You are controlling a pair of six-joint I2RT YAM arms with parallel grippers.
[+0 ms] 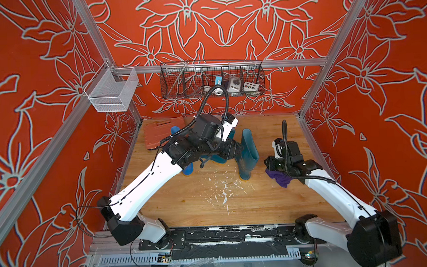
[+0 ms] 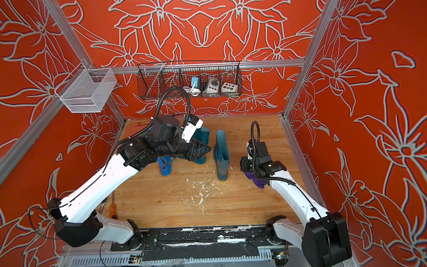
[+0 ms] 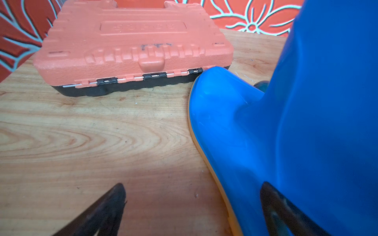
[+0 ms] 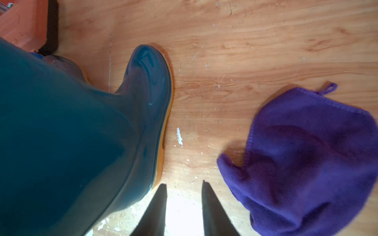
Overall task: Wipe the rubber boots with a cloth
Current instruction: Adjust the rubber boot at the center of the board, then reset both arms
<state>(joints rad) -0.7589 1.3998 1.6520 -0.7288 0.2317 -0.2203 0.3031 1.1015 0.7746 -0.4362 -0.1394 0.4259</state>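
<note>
The bright blue rubber boot [image 3: 296,122] stands with its toe against the orange case. My left gripper [image 3: 192,194] is open low beside that boot, one fingertip [image 3: 274,204] over its side, bare wood in the gap. In both top views my left arm hides most of the blue boot [image 1: 188,169] and of one dark teal boot [image 2: 202,137]. The other teal boot [image 1: 247,150] stands free at the table's middle. The purple cloth [image 4: 306,163] lies bunched on the table to its right. Between that boot [image 4: 81,143] and the cloth my right gripper [image 4: 184,188] is narrowly open and holds nothing.
The flat orange tool case [image 1: 163,133] lies at the back left. White flecks [image 1: 224,187] dot the wooden table [image 1: 259,206]. A black wire basket [image 1: 211,79] and a white mesh basket [image 1: 113,90] hang on the frame. An orange-handled screwdriver [image 2: 111,206] lies by the left edge.
</note>
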